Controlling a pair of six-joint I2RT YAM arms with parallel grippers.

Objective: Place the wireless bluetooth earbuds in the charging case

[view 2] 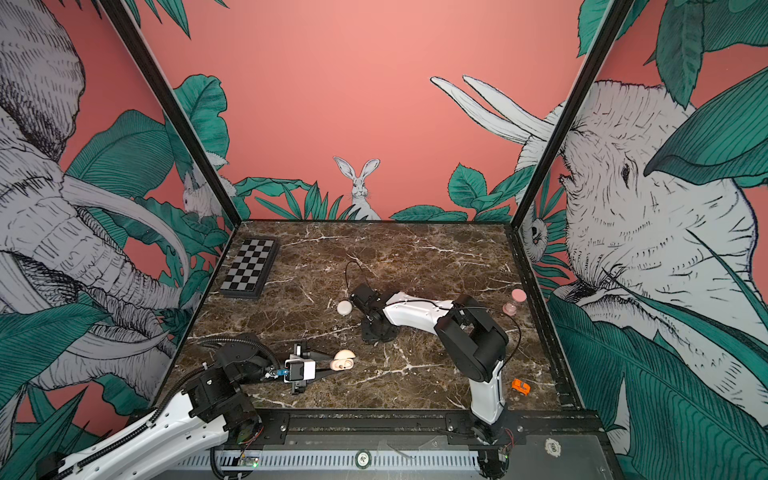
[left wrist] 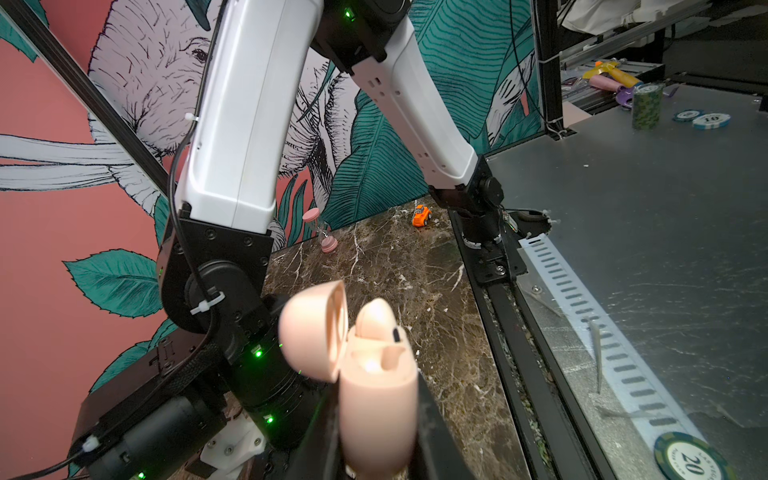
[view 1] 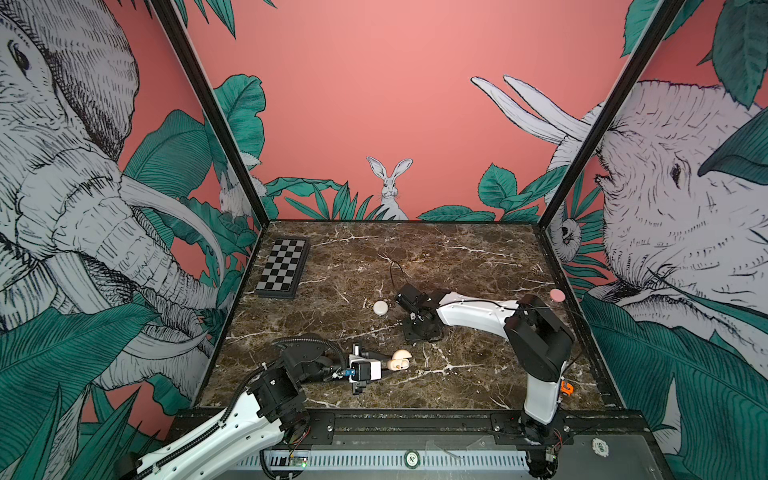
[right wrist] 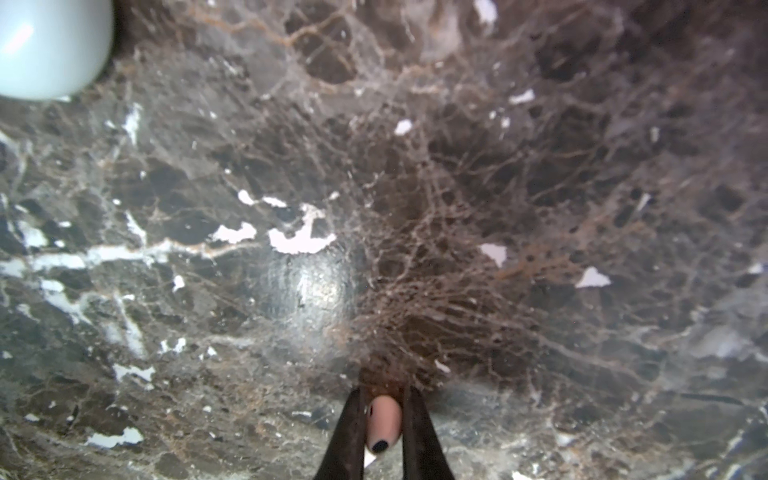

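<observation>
Pink earbud [right wrist: 384,419] is pinched in our right end effector [right wrist: 383,395]. We should lift it slowly, stem down, to the open charging case [left wrist: 376,386] clamped in our left end effector [view 1: 390,365].

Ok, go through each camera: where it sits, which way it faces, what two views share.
Top view: high above the front edge, looking down toward the back wall; both arms, left gripper shut on the open case.
Top view: beside it, same aim; right gripper low over the table.
Left wrist: behind that case, facing the right arm; left fingers show.
Right wrist: straight down at the table; right fingers pinch an earbud.
Shared: white round case, top views and right wrist.
</observation>
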